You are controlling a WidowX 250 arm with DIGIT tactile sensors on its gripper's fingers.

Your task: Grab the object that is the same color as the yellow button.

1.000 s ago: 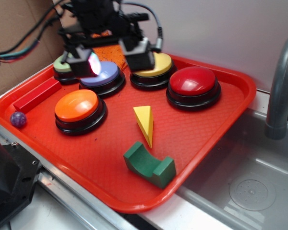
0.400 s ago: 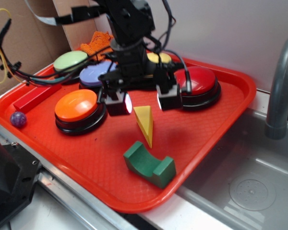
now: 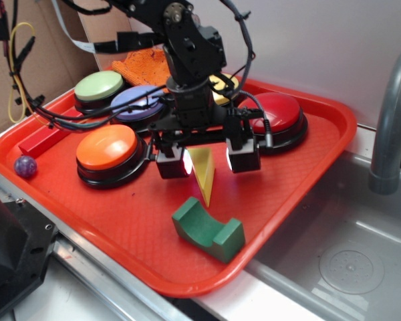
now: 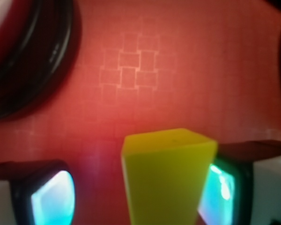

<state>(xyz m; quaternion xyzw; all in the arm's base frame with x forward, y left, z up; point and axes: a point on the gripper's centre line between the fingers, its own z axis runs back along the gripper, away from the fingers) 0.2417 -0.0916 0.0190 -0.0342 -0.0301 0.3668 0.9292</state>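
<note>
The yellow wedge block (image 3: 203, 172) lies on the red tray (image 3: 307, 160), its thin end pointing toward the front. My gripper (image 3: 207, 160) is lowered over it, open, with one finger on each side of the wedge. In the wrist view the wedge (image 4: 166, 176) sits between the two glowing pads, close against the right pad (image 4: 220, 190), with a gap to the left pad (image 4: 54, 199). The yellow button (image 3: 222, 83) is mostly hidden behind the arm at the back of the tray.
An orange button (image 3: 108, 148) stands left of the gripper, a red button (image 3: 277, 115) right behind it, purple (image 3: 135, 100) and pale green (image 3: 99, 85) buttons at back left. A green arch block (image 3: 207, 229) lies just in front. A red bar (image 3: 47, 137) and purple ball (image 3: 25, 166) lie far left.
My gripper has come forward from over the back buttons and dropped down around the yellow wedge, staying open. The wedge has not moved.
</note>
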